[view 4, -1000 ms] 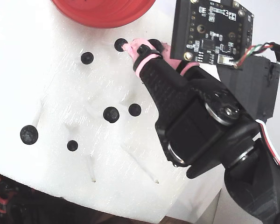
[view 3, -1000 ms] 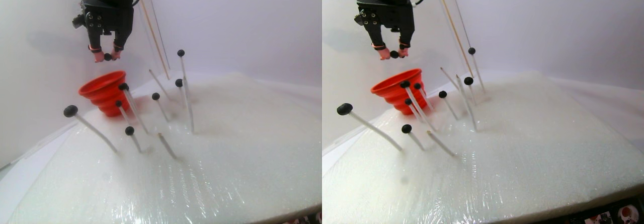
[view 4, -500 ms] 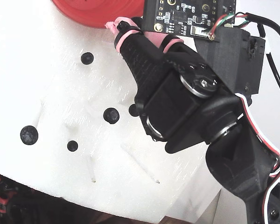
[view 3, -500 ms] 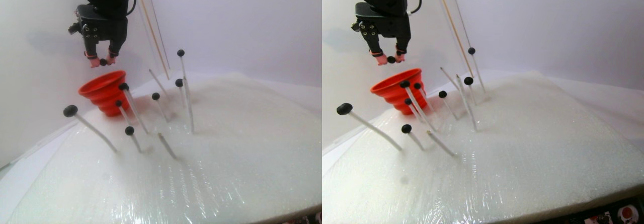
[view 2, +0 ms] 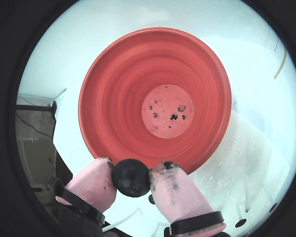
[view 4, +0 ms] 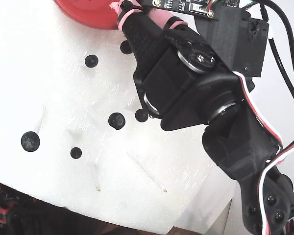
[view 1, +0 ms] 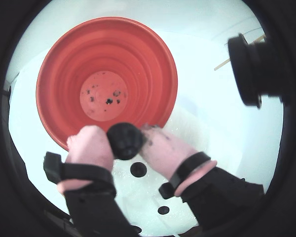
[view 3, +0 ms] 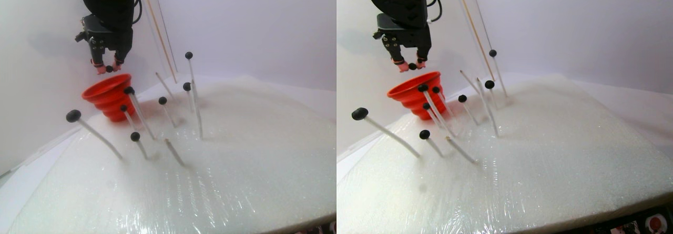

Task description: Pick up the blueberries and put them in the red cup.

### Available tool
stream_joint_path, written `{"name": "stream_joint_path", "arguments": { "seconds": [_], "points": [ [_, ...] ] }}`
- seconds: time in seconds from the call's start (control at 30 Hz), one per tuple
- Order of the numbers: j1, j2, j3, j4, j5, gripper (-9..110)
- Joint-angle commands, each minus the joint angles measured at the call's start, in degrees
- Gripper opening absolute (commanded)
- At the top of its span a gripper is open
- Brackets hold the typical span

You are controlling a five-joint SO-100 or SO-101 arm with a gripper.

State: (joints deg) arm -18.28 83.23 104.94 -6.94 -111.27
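Your hand (view 2: 132, 178) clamped on one blueberry (view 2: 131, 177), pinched across its middle between pink fingertips (view 2: 93, 181). Red cup (view 2: 155, 98) directly below hand, mouth up; berry sits over near rim, not centre. Remaining blueberries (view 3: 73, 115) perched on thin sticks (view 3: 100, 138) in white foam pad (view 3: 236, 155), behind and below hand. Berry looks light, small, round, matte: likely rolls or squirts out if squeezed off-centre. Judge: shift deeper over cup before letting go.
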Motion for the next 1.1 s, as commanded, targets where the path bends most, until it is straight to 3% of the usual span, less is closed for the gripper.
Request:
{"name": "stream_joint_path", "arguments": {
  "seconds": [0.0, 0.3, 1.07],
  "points": [
    [-4.75, 0.7, -4.39, -1.85, -0.35, 12],
    [-4.75, -1.05, -5.1, -4.04, -0.09, 18],
    [-1.93, 3.69, -2.37, -1.85, -3.25, 17]
  ]
}}
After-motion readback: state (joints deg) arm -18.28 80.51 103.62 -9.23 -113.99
